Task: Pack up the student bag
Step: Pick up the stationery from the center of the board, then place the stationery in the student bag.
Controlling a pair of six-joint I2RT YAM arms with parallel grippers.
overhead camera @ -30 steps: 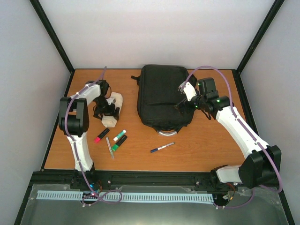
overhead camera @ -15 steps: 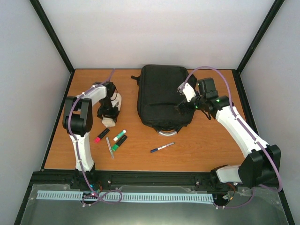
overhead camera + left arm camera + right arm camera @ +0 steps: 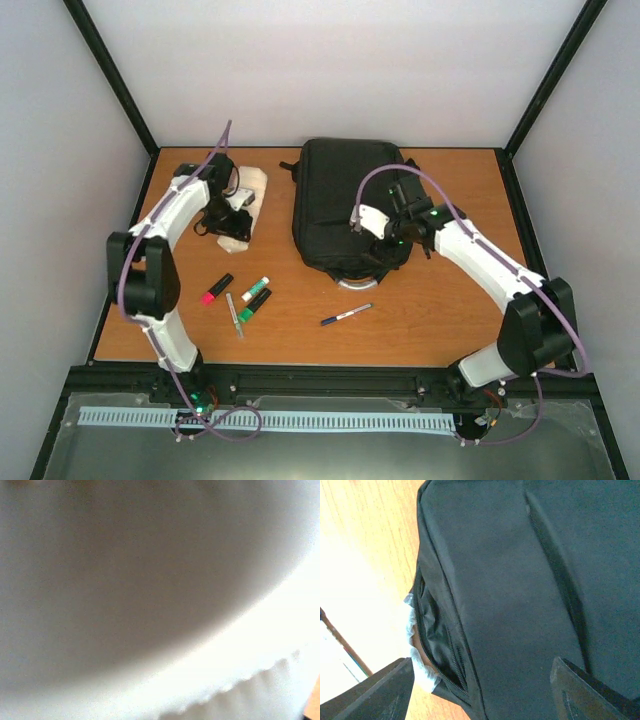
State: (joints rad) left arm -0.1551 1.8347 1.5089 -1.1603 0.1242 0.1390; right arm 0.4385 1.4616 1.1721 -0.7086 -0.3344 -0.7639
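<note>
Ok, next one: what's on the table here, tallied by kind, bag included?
Backpack: 1
Cream pouch: 1
Markers: 3 (red-black marker, white-green marker, green-black marker)
Pens: 2 (grey pen, blue pen)
Total: 7

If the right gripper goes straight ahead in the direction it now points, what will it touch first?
Most likely the student bag: the right gripper, with its jaws open, faces the bag's black fabric directly. How far away it is remains unclear.
</note>
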